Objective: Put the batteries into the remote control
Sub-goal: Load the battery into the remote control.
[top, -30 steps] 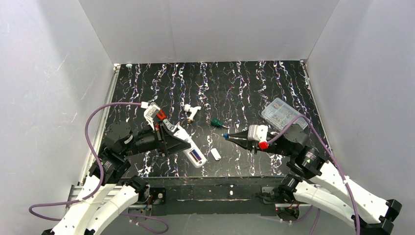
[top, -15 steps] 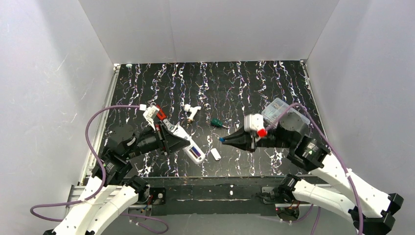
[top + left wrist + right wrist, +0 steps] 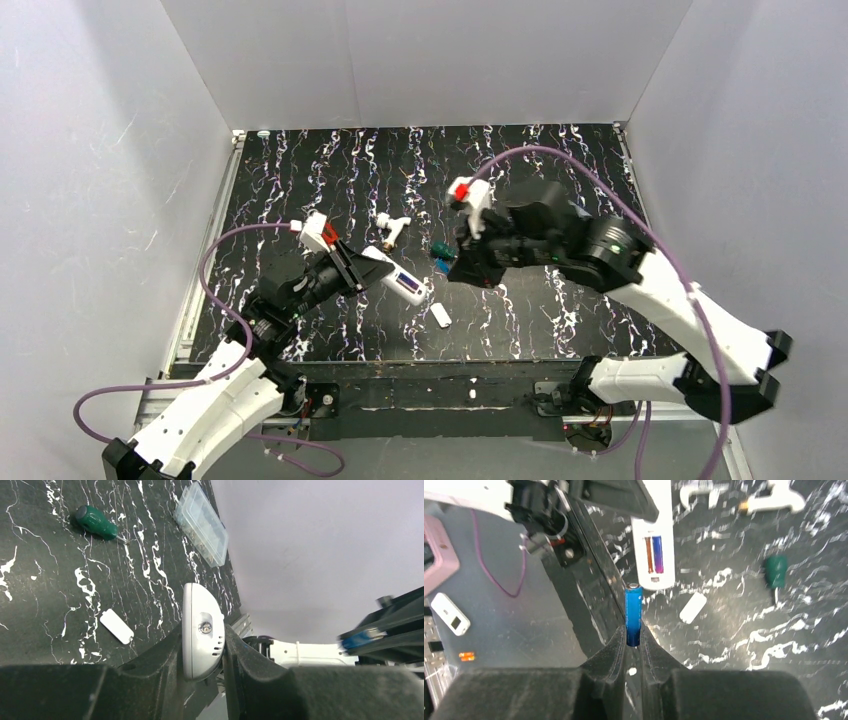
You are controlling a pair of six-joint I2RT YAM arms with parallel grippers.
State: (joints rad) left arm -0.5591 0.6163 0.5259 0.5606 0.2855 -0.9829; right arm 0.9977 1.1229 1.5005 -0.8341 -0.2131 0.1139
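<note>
The table (image 3: 330,345), black with white veining, is ending at a dark rail (image 3: 460,378) along the near edge. Just beyond, a small white lid (image 3: 441,316) is lying flat. The left jaws are pinching the remote (image 3: 402,285) by one end, with its recess facing up and one battery (image 3: 657,555) sitting inside. Near it, the right jaws are squeezing the second battery (image 3: 633,612) by one end. Farther back, a screwdriver (image 3: 438,250) and a fitting (image 3: 392,228) are lying apart. White walls (image 3: 430,60) are closing in the table on three sides.
</note>
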